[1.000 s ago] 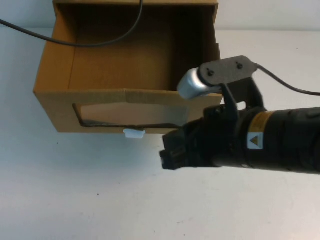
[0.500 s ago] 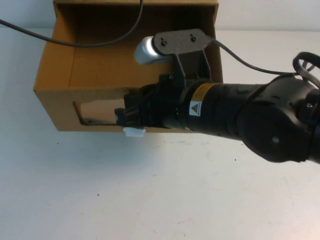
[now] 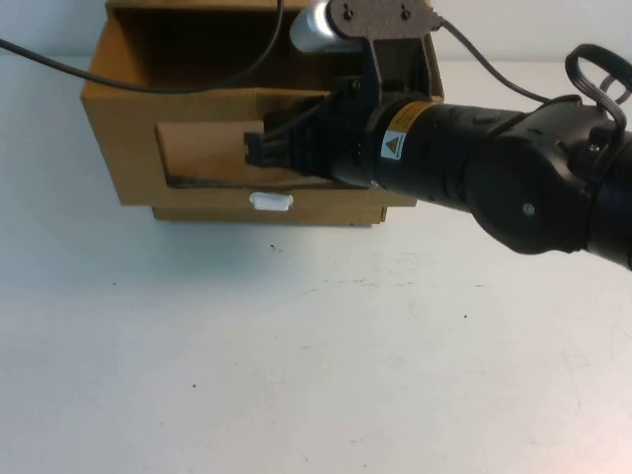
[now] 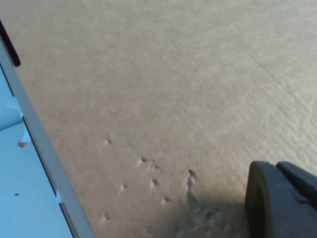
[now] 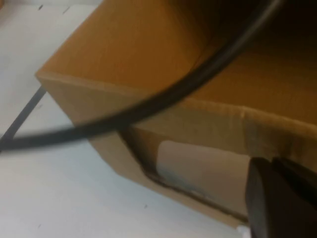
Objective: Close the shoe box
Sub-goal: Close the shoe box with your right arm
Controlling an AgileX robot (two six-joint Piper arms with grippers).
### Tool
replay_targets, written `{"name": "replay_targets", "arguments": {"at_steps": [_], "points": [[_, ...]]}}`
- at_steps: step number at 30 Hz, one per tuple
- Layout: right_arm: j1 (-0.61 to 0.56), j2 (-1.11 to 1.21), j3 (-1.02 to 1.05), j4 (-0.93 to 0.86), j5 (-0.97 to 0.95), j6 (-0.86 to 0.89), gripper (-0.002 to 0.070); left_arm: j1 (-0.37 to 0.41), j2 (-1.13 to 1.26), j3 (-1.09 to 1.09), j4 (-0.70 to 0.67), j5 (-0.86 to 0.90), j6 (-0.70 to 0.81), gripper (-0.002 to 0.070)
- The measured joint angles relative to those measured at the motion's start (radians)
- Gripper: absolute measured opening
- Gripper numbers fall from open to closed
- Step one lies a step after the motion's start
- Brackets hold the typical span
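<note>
The brown cardboard shoe box [image 3: 118, 128] stands at the far middle of the table. Its front has a clear window [image 3: 197, 153] with a small white pull tab [image 3: 271, 201] beneath it. The top is open and dark inside. My right gripper [image 3: 255, 150] is shut, its tips against the right part of the window. The right wrist view shows its dark fingers [image 5: 277, 198] next to the box front [image 5: 124, 64] and the window [image 5: 198, 163]. My left gripper [image 4: 282, 198] is out of the high view; it is shut, close against plain cardboard [image 4: 173, 74].
A black cable [image 3: 148, 87] runs from the left across the box's open top; it also crosses the right wrist view [image 5: 148, 106]. My right arm's thick black body [image 3: 513, 178] covers the box's right end. White table [image 3: 296, 375] lies in front of the box.
My right gripper swung left and forward onto the box front. The front panel with its window and tab has moved away from me, toward the back.
</note>
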Motion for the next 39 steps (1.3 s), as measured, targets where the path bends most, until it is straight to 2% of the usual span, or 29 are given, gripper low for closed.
{"name": "replay_targets", "arguments": {"at_steps": [17,31,39], "points": [[-0.122,0.212,-0.266,-0.004,-0.053,0.000,-0.0010,0.000,0.000,0.000,0.000,0.002,0.002,-0.0005],[-0.158,0.363,-0.436,-0.004,-0.059,0.000,-0.0011,0.000,0.000,-0.001,0.000,0.002,0.002,-0.0005],[-0.158,0.346,-0.462,-0.002,0.143,-0.014,-0.0011,0.000,-0.006,-0.001,0.000,0.002,0.002,-0.0005]]}}
